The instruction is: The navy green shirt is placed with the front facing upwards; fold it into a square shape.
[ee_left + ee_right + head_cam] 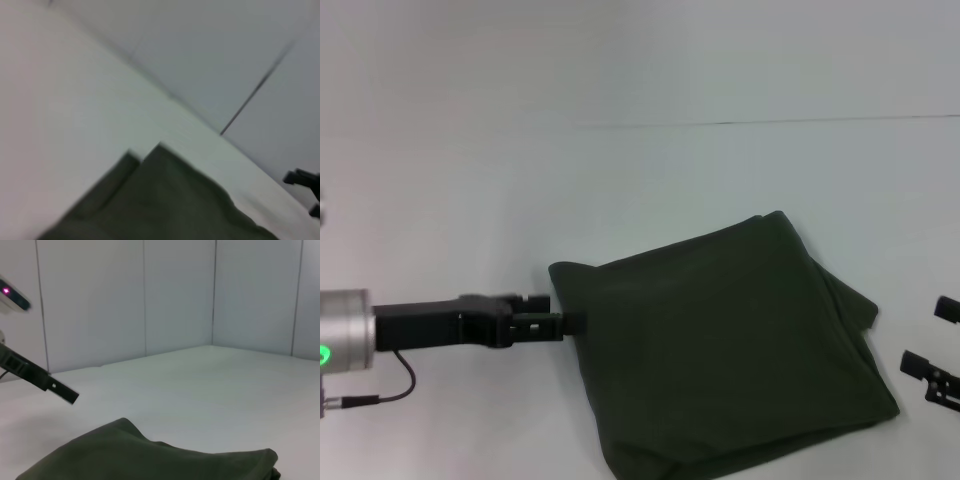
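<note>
Nearest me the navy green shirt (725, 355) lies on the table (620, 170), already folded to a rough square. My left gripper (570, 322) sits at its left edge; it is open and holds nothing. The right gripper (942, 345) waits, spread, just beside the right edge.

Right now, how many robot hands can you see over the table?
2. The left hand is at the folded shirt's left edge, near its far-left corner. The right hand sits just off the shirt's right side, partly cut off by the head view's edge.
</note>
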Controlling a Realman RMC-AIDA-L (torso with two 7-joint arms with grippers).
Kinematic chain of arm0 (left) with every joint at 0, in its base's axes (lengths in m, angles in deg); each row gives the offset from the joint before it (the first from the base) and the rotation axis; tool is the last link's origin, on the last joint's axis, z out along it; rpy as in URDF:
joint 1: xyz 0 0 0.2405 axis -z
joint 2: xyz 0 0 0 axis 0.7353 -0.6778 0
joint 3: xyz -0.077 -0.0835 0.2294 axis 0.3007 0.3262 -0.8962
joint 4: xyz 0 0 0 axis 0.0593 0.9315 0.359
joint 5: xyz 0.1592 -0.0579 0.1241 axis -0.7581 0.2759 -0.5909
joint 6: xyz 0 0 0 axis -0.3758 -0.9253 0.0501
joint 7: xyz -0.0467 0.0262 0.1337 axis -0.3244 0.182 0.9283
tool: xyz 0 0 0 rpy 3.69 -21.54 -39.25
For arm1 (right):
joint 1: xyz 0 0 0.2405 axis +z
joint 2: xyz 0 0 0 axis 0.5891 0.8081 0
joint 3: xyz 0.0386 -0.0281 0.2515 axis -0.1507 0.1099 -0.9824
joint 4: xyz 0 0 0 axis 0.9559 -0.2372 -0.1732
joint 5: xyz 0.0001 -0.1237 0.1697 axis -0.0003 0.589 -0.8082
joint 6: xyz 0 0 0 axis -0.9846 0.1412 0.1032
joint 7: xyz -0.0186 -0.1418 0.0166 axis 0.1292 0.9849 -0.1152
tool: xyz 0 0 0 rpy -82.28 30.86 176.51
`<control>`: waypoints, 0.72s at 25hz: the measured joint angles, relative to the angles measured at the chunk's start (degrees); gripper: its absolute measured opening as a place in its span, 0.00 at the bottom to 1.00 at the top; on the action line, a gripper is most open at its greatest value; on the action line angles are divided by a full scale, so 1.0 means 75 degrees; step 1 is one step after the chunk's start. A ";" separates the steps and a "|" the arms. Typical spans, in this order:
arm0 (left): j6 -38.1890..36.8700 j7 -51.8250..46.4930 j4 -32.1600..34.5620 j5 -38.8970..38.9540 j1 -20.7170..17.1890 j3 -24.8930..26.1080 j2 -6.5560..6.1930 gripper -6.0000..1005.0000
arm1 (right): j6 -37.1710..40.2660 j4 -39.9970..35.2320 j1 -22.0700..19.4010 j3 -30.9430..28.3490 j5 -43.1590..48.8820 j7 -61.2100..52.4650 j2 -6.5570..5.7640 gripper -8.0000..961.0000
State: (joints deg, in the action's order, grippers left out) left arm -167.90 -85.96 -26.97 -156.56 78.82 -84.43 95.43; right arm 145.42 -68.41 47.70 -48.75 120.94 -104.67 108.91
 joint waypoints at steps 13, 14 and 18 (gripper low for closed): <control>0.2027 -0.4550 -0.0880 -0.1109 0.1076 -0.0823 -0.0258 0.90 | 0.0060 -0.0008 -0.0194 -0.0080 0.0013 0.0054 -0.0005 0.87; 0.2079 -0.4549 -0.0907 -0.1109 0.1091 -0.0839 -0.0245 0.90 | 0.0068 -0.0016 -0.0196 -0.0079 0.0013 0.0058 -0.0007 0.87; 0.2318 -0.4525 -0.0980 -0.1109 0.1159 -0.0861 -0.0154 0.90 | 0.0123 -0.0020 -0.0199 -0.0067 0.0022 0.0065 -0.0017 0.87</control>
State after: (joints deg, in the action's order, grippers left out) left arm -150.52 -119.90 -34.32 -164.88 87.51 -90.89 94.27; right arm 146.35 -68.56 46.21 -49.25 121.11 -104.18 108.78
